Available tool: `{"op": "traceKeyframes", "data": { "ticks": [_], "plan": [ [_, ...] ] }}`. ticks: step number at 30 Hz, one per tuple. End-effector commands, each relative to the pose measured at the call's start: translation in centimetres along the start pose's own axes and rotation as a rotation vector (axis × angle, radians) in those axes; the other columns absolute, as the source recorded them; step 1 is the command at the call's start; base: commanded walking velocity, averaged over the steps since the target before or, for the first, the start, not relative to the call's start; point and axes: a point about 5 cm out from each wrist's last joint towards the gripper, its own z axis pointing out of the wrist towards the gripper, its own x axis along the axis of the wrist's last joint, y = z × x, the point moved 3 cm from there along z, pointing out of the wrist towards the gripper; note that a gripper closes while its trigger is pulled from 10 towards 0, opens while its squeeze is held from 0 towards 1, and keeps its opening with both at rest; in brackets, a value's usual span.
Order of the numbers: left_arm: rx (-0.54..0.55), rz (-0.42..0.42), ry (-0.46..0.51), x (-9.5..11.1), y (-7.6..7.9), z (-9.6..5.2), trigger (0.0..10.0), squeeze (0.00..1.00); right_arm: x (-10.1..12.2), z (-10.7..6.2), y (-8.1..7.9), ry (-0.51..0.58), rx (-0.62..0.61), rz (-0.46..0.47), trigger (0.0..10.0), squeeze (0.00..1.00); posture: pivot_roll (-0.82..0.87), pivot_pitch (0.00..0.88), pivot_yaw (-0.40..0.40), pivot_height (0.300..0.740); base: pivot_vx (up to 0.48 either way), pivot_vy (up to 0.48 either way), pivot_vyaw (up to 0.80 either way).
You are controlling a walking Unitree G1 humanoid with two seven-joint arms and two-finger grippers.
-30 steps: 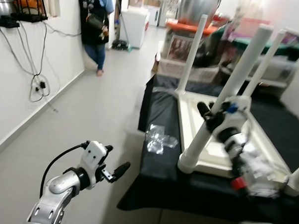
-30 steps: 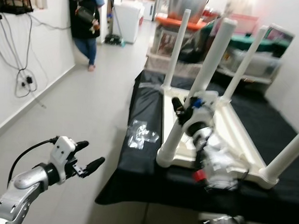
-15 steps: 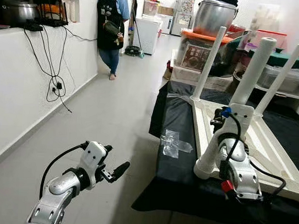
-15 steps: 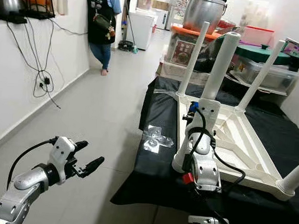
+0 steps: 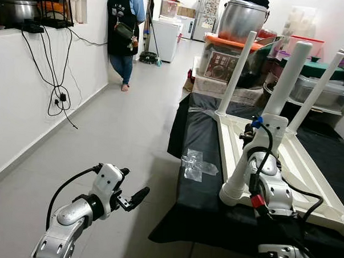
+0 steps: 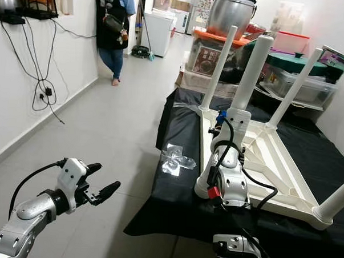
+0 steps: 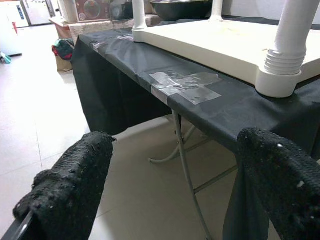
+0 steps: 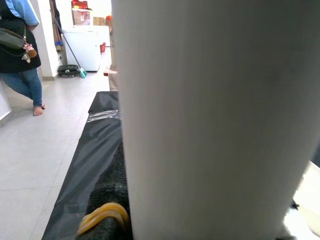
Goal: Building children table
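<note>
Right gripper (image 5: 253,134) clamped on the nearest white leg (image 5: 275,113) of the upturned children's table (image 5: 307,169); one black finger (image 8: 107,200) lies pressed along the leg's smooth round side, with a yellow band at its base. Silver forearm rises from below the near table corner, wrist bent so the claw meets the leg about halfway up. Black cable loops off the wrist.

Left gripper (image 5: 132,198) held out over the floor at about table-top height, well left of the children's table, fingers spread wide and holding nothing. Its pads (image 7: 75,180) are rough, black and grainy. Arm bent at the elbow, a black cable arcing over it.

Children's table: cream plastic, lying top-down, ribbed underside up. Three other legs stand upright from the corners, plain white tubes; the nearest leg seats in a ringed, threaded socket (image 7: 282,70).

It rests on a folding table covered in black cloth (image 5: 200,136) that hangs over the edges; thin metal legs under it. A cross of clear tape is stuck flat on the cloth, just left of the children's table.

Room: pale glossy floor tiles (image 5: 120,127), white wall with dangling black cables (image 5: 60,84) far left of the children's table. A person (image 5: 124,30) in a dark apron and jeans stands at the wall beyond. Behind the children's table, a big steel pot (image 5: 240,20) on stacked boxes and plastic bins.
</note>
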Motion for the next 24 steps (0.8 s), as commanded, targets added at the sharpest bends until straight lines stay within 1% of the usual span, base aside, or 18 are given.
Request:
{"op": "traceKeyframes", "data": {
  "ticks": [1, 5, 8, 9, 10, 11, 18, 24],
  "plan": [
    [-0.016, -0.009, -0.006, -0.2, 0.6, 0.2, 10.0, 0.0, -6.2, -0.3, 2.6, -0.233, -0.097, -0.054, 0.0, 0.0, 0.05, 0.0, -0.131, 0.74, 0.0, 0.0, 0.0],
    [-0.013, -0.006, -0.003, -0.2, 0.7, 0.3, 10.0, 0.0, -6.2, -0.6, 2.6, -0.228, -0.101, -0.056, 0.0, 0.0, 0.05, 0.0, -0.129, 0.74, 0.0, 0.0, 0.0],
    [-0.014, -0.006, -0.004, -0.2, 0.8, 0.2, 10.0, 0.0, -6.4, -0.8, 2.3, -0.236, -0.084, -0.051, 0.0, 0.0, 0.05, 0.0, -0.129, 0.74, 0.0, 0.0, 0.0],
    [-0.014, -0.005, -0.004, -0.2, 0.8, 0.2, 10.0, 0.0, -6.5, -0.8, 2.2, -0.238, -0.074, -0.049, 7.8, 0.0, 0.05, 0.0, -0.126, 0.74, 0.0, 0.0, 0.0],
    [-0.014, -0.004, -0.005, -0.2, 0.7, 0.2, 10.0, 0.0, -6.5, -0.8, 2.0, -0.239, -0.068, -0.048, 7.8, 0.0, 0.05, 0.0, -0.126, 0.74, 0.0, 0.0, 0.0],
    [-0.014, -0.004, -0.005, -0.2, 0.7, 0.2, 10.0, 0.0, -6.5, -0.8, 1.9, -0.238, -0.064, -0.048, 10.0, 0.0, 0.05, 0.0, -0.126, 0.74, 0.0, 0.0, 0.0],
    [-0.013, 0.0, -0.006, -0.1, 0.5, 0.3, 10.0, 0.0, -6.5, -0.7, 1.5, -0.247, -0.03, -0.05, 10.0, 0.0, 0.05, 0.0, -0.123, 0.74, 0.0, 0.0, 0.0],
    [-0.013, 0.001, -0.005, -0.1, 0.4, 0.4, 10.0, 0.0, -6.5, -0.7, 1.3, -0.248, -0.029, -0.042, 10.0, 0.0, 0.05, 0.0, -0.12, 0.74, 0.0, 0.0, 0.0]
  ]
}}
